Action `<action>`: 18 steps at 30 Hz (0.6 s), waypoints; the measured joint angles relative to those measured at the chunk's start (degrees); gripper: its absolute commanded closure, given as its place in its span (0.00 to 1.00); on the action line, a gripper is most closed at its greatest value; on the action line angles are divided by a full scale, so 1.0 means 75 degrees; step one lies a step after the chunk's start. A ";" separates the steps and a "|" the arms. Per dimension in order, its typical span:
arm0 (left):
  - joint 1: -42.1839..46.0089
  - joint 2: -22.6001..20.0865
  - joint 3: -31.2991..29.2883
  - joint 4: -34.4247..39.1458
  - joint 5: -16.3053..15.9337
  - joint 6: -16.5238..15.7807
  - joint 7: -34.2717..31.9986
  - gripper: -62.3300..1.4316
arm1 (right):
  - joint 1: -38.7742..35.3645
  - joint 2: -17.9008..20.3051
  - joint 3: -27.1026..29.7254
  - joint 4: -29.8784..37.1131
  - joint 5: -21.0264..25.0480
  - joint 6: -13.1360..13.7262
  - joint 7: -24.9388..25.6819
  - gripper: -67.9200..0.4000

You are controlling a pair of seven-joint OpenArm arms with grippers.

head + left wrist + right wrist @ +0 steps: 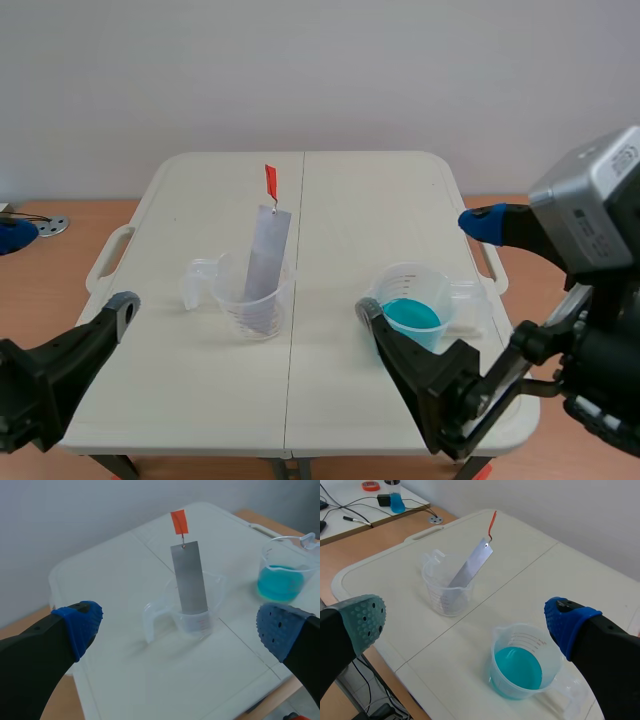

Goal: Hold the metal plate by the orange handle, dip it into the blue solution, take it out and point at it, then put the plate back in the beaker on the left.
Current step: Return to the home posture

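Metal plate upright in left beaker, slightly tilted, orange handle topmost, left hand and right hand gaping, empty

A white folding tabletop is standing before a pale wall. Beside it, a bottle of blue liquid and a red tape roll are sitting on a side desk.

Both arms are finished in black. The left gripper is made of two thick black fingers tipped with blue dotted pads. The right gripper is tipped with one grey-green dotted pad and one blue pad. A silver-grey box housing is mounted on the right arm.
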 measured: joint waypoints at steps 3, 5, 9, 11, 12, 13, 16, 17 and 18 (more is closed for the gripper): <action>-0.0192 0.0117 0.0085 0.0000 -0.0003 -0.0009 0.0012 0.00 | 0.0052 -0.0003 0.0000 0.0000 0.0000 -0.0006 0.0023 0.02; -0.0326 0.0175 0.0096 -0.0003 0.0006 -0.0032 0.0070 0.00 | 0.0058 -0.0003 0.0000 0.0000 0.0000 -0.0006 0.0009 0.02; -0.0452 0.0187 0.0096 -0.0003 0.0169 -0.0038 0.0032 0.00 | 0.0058 -0.0006 0.0000 0.0000 -0.0003 -0.0006 0.0006 0.02; -0.0402 0.0187 0.0096 -0.0003 0.0169 -0.0064 0.0035 0.00 | 0.0058 -0.0006 0.0000 0.0000 -0.0003 -0.0003 0.0006 0.02; -0.0353 0.0187 0.0096 -0.0003 0.0169 -0.0073 0.0032 0.00 | 0.0058 -0.0006 0.0000 0.0000 0.0000 -0.0003 0.0006 0.02; -0.0286 0.0187 0.0096 -0.0003 0.0169 -0.0082 0.0006 0.00 | 0.0058 -0.0006 0.0000 0.0000 -0.0003 -0.0003 0.0003 0.02; 0.0009 0.0184 0.0096 -0.0003 0.0169 -0.0085 -0.0149 0.00 | 0.0058 -0.0006 0.0000 0.0000 -0.0003 -0.0003 -0.0003 0.02; 0.0087 0.0184 0.0096 -0.0003 0.0169 -0.0085 -0.0221 0.00 | 0.0058 -0.0006 0.0000 0.0000 -0.0003 -0.0003 -0.0003 0.02; 0.0160 0.0184 0.0096 -0.0003 0.0166 -0.0085 -0.0251 0.00 | 0.0058 -0.0006 0.0000 0.0000 -0.0003 -0.0003 -0.0020 0.02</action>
